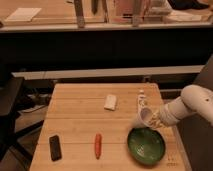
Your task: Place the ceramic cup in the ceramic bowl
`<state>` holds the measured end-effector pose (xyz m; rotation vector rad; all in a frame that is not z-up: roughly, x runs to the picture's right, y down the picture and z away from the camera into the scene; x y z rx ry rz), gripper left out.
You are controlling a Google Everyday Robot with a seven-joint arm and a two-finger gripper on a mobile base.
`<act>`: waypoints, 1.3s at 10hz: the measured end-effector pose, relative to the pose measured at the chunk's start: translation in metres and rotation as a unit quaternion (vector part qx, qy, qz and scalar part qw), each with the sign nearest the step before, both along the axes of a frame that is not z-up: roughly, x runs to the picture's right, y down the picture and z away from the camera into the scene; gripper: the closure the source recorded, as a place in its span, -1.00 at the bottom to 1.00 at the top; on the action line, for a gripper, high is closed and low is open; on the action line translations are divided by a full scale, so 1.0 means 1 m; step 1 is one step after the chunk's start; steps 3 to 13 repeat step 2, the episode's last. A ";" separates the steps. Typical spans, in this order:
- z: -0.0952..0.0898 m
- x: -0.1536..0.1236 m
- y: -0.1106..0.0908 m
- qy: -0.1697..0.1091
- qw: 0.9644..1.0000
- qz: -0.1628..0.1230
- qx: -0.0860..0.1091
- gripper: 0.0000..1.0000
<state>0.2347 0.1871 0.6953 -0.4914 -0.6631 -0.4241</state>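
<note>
The gripper (152,119) grips the cup (144,116), tilted, just above the bowl (146,146) rim. Risk: release here may tip the cup onto the table (80,120) or chip the rim

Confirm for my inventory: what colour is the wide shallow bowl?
Dark glossy green bowl, camera view; the gripper holds the white cup above it.
</note>
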 end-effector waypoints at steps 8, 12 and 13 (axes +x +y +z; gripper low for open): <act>0.000 0.000 0.007 -0.006 1.000 -0.003 0.000 0.96; 0.000 0.000 0.007 -0.006 1.000 -0.003 0.000 0.96; 0.000 0.000 0.007 -0.006 1.000 -0.003 0.000 0.96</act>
